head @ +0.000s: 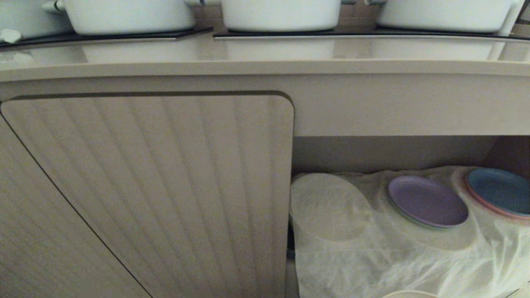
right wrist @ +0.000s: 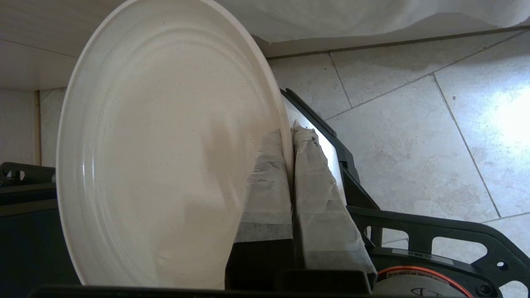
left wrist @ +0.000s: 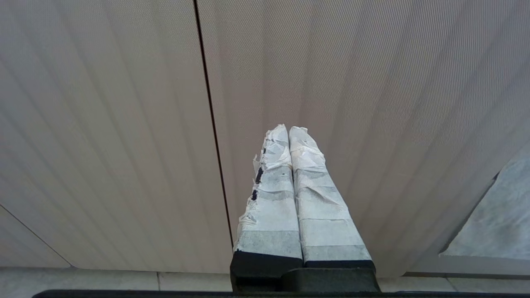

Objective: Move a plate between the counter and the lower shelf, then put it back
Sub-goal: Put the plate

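Right end effector [right wrist: 290, 136] is clamped on the rim of the plate [right wrist: 165, 145], carrying it edge-on above the tiled floor [right wrist: 414, 124], just out from the shelf [head: 372, 248] front; in the head view only a sliver of plate rim shows below the shelf cloth [head: 393, 256]. Looks like mid-transfer between shelf and worktop [head: 265, 62]; which direction I can't tell, but either way the next move needs the plate's face levelled before set-down. Left end effector [left wrist: 289, 130] is closed, empty, parked facing the ribbed door [left wrist: 372, 103].

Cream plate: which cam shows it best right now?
Right wrist view: the plate fills about the left half of the frame, its rim pinched by the right gripper. Head view catches only a sliver of rim at its bottom edge. Left wrist view shows none.
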Motion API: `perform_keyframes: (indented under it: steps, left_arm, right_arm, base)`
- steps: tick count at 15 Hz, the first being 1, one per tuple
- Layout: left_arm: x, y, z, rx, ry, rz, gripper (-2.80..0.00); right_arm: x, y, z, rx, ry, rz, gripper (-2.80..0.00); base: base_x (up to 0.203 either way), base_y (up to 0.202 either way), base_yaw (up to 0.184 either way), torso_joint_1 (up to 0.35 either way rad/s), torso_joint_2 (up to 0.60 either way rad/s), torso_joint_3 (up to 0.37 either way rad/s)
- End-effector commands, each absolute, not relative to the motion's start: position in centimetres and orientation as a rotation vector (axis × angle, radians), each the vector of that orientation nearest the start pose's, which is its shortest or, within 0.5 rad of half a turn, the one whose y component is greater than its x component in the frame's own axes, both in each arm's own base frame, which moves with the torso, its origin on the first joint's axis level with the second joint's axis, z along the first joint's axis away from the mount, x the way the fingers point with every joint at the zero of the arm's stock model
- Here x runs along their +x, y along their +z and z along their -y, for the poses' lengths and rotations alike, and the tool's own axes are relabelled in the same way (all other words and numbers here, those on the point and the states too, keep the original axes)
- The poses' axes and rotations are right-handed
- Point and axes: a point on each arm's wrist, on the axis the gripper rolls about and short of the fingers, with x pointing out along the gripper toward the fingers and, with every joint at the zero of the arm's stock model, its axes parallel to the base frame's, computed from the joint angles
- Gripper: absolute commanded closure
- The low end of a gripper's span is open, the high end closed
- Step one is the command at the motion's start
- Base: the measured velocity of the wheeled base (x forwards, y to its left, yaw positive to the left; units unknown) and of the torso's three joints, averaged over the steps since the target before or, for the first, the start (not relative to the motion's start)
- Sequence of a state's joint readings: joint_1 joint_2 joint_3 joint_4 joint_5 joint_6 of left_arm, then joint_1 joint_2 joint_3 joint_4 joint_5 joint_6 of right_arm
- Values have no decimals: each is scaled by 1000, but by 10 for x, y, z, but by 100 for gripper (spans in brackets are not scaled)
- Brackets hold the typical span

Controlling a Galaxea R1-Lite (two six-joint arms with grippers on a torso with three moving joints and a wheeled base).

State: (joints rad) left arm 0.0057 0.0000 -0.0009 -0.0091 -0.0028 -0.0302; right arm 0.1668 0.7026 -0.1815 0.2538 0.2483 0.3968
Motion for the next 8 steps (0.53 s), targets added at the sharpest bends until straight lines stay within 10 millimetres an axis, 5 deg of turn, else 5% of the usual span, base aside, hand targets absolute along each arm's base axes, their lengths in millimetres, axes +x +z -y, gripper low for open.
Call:
perform_keyframes:
  steps: [1, 8]
  left_arm:
    - [-23, 77, 0, -29, 3, 11, 0]
    - [-23, 77, 0, -18, 1, 9, 0]
  right_arm:
    - [31, 101, -11, 405, 234, -853, 0]
    - [31, 101, -11, 405, 235, -852, 0]
  base:
    - [0, 0, 0, 0, 0, 0]
    - [0, 0, 0, 0, 0, 0]
